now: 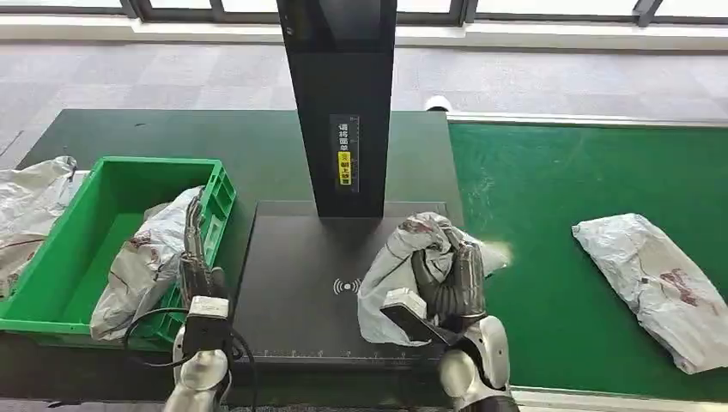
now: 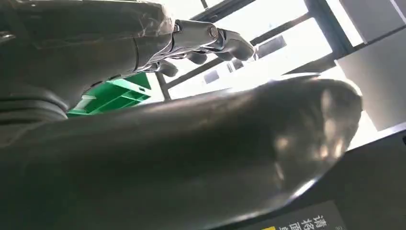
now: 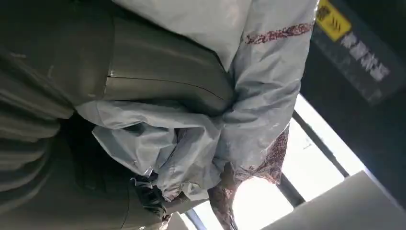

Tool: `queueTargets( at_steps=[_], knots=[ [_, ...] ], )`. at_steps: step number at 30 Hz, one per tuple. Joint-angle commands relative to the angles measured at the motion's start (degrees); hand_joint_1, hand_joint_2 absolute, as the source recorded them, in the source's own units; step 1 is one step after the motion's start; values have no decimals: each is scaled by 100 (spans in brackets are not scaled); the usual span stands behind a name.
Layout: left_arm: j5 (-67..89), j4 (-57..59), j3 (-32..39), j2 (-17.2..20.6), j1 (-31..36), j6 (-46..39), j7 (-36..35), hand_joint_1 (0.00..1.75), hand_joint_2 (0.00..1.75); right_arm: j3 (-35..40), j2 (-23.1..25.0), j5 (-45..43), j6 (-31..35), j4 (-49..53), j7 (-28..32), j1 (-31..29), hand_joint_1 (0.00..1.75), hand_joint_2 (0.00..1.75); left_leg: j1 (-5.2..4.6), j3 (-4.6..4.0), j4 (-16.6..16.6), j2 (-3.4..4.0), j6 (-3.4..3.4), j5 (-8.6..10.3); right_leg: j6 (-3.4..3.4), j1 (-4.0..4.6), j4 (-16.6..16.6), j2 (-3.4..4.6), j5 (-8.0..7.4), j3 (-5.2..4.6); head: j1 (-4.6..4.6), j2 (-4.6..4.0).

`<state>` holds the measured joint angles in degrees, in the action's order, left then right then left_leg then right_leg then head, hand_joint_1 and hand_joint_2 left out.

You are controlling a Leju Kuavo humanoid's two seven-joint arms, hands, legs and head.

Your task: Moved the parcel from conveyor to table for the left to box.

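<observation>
**Parcel gripped over the scanner plate**

You had the parcel (image 1: 403, 266), a crumpled grey-white poly bag with reddish print, clamped in the right hand (image 1: 446, 279) above the black scanner plate (image 1: 292, 292). Its fingers were wrapped around the bag's bunched middle; in the right wrist view the film (image 3: 201, 143) was folded tightly between the thumb and the dark fingers. The bag hung over the plate's right half, just right of the wireless mark, its long axis running roughly from the plate's near edge up toward the black post (image 1: 339, 103). Its upper end lay close to the post's base.

To the right of the plate, the green conveyor (image 1: 532, 189) had open belt between the plate's edge and a second parcel (image 1: 657, 283), which lay well apart.

To the left of the plate stood the green crate (image 1: 60, 292), its right wall just beside the plate. A bagged parcel (image 1: 142, 262) leaned inside against that wall. Your left hand (image 1: 196, 257) was at this wall with fingers stretched out straight and apart, holding nothing. More grey bags (image 1: 30, 210) lay to the left of the crate.
</observation>
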<state>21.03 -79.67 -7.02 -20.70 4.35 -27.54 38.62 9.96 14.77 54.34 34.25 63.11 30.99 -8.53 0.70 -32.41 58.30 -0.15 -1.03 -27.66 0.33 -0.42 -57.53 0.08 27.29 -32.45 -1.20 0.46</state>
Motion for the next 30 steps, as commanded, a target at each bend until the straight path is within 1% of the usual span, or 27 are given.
queueTargets(
  at_steps=[1, 5, 6, 8, 10, 11, 12, 13, 14, 16, 18, 19, 20, 22, 25, 27, 28, 29, 30],
  knots=[
    [-32, 527, -128, 251, 294, 4, 5, 0, 0, 279, -36, -34, 34, -1549, -4, -696, 175, 175, -4, 12, -18, 10, 3, 9, -1, -3, 15, 8, -10, 8, 0, 2],
    [-49, 544, -135, 258, 306, -1, 6, 0, 0, 317, -26, -29, 4, -1689, -43, -797, 175, 175, -7, 12, -22, 9, 4, 13, -1, -6, 16, 7, -12, 7, 0, 2],
    [-132, 594, -142, 269, 327, -18, 17, 0, 0, 403, 26, -108, -247, -2093, -75, -1072, 175, 175, -2, 6, -12, 9, 2, 8, -1, -2, 11, 7, -9, 3, 0, 0],
    [-223, 706, -187, 250, 361, -56, 85, 0, 0, 513, 318, -224, -258, -2946, 84, -1723, 175, 175, -4, 6, -11, 17, 2, 9, -1, -3, 7, 15, -11, -1, 0, 2],
    [-247, 724, -219, 227, 379, -74, 100, 0, 0, 505, 482, -398, -267, -3140, 183, -1917, 175, 175, -8, 3, -11, 44, 0, 11, -3, -7, 1, 42, -20, -14, 0, 2],
    [-263, 731, -258, 204, 406, -93, 103, 0, 0, 841, 523, -734, -238, -3076, 235, -1952, 175, 175, -2, -3, -2, 31, -1, 6, -3, -1, -2, 31, -14, -13, 0, 2],
    [-268, 738, -278, 198, 422, -107, 98, 0, 0, 1064, 523, -828, -186, -3046, 121, -1962, 175, 175, -6, -2, -7, 39, -1, 11, -8, -5, -2, 36, -21, -20, 0, 2],
    [-273, 750, -303, 196, 438, -134, 84, 0, 0, 1310, 523, -913, -121, -3041, -55, -1976, 17, 175, -6, -5, -13, 33, -2, 18, -10, -5, 3, 28, -25, -22, 0, 0],
    [-270, 748, -303, 189, 440, -176, 67, 0, 0, 1377, 523, -946, -21, -2980, -75, -1941, 0, 175, -3, -5, -7, 24, -6, 15, -10, -1, 1, 21, -24, -21, 0, 2],
    [-285, 681, -329, 210, 376, -287, 29, 0, 0, 1263, 506, -1158, -115, -2712, 0, -1777, 0, 175, -5, -4, -11, 17, -8, 22, -9, -1, 3, 15, -22, -16, 0, 0],
    [-299, 645, -322, 223, 312, -365, 6, 0, 0, 1035, 368, -1274, -508, -2218, 40, -1557, 0, 175, -4, 0, -10, 11, -10, 18, -8, 1, 2, 10, -18, -10, 0, 2],
    [-315, 646, -295, 209, 307, -387, 2, 0, 0, 990, 295, -1245, -826, -2087, -72, -1488, 0, 175, -2, 2, -16, 4, -7, 21, -7, 3, 11, 3, -20, -5, 0, 2],
    [-352, 657, -244, 187, 318, -426, -29, 0, 0, 975, 217, -1120, -997, -1929, -74, -1390, 0, 175, -4, -2, -13, -4, -8, 21, -6, 3, 7, -5, -16, -6, 0, 0],
    [-462, 648, -160, 167, 317, -422, -69, 0, 0, 999, 146, -1072, -1109, -1849, -19, -1275, 0, 175, -4, -3, -10, -8, -7, 19, -7, 3, 5, -7, -13, -6, 0, 2],
    [-601, 623, -70, 188, 270, -439, -45, 0, 0, 987, 6, -1144, -1350, -1465, 100, -838, 0, 175, -5, 5, -24, -9, -4, 25, -6, 0, 18, -10, -18, 2, 0, 2],
    [-602, 623, -68, 192, 266, -440, -44, 0, 0, 990, -2, -1143, -1340, -1450, 108, -809, 0, 175, -1, 5, -25, -14, -4, 24, -6, 2, 24, -14, -19, 5, 0, 0],
    [-634, 615, -2, 151, 257, -579, -38, 0, 0, 1016, -31, -1071, -1349, -1411, 89, -742, 0, 175, -6, 9, -37, -17, -2, 31, -6, -2, 33, -18, -23, 9, 0, 2],
    [-792, 535, 84, 88, 207, -798, 37, 0, 0, 1034, -68, -1032, -1436, -1301, 110, -618, 0, 175, 0, -6, -10, -6, -7, 15, -8, 3, 9, -6, -14, -6, 0, 2],
    [-872, 484, 79, 87, 178, -808, 56, 0, 0, 1039, -111, -1036, -1466, -1188, 135, -500, 0, 175, -2, -5, -13, -7, -5, 17, -7, 1, 11, -7, -15, -5, 0, 2]
  ],
)
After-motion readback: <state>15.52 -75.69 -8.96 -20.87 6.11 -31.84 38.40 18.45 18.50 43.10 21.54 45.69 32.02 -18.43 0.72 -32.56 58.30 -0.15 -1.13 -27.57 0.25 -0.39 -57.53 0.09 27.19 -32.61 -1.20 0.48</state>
